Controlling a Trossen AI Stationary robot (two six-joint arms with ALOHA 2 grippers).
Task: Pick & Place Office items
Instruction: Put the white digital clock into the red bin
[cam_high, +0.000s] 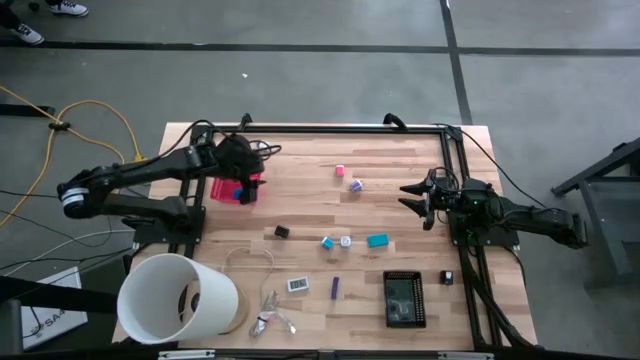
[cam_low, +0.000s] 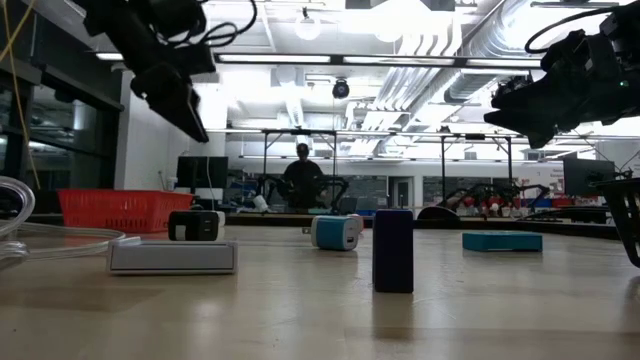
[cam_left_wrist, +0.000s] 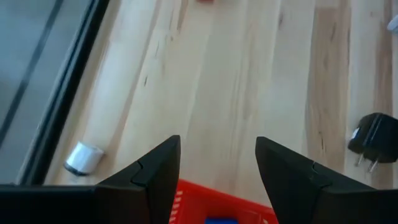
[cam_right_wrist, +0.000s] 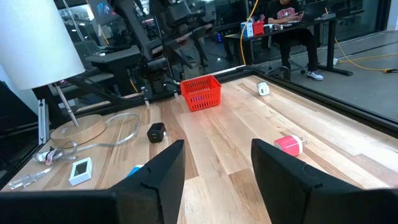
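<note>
Bare wood (cam_high: 300, 170) separates red basket (cam_high: 232, 190) from right gripper (cam_high: 412, 197).

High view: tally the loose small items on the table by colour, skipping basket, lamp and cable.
Teal pieces: 2
Black pieces: 3
White pieces: 3
Pink piece: 1
Purple piece: 1
Total: 10

I see the worktop (cam_high: 390, 205) as pale wood planks, smooth with a soft sheen. The red basket (cam_right_wrist: 201, 93) looks like slotted plastic. My fingers (cam_right_wrist: 158, 174) look matt black plastic. The purple block (cam_low: 393, 250) has a dull, smooth face.
</note>
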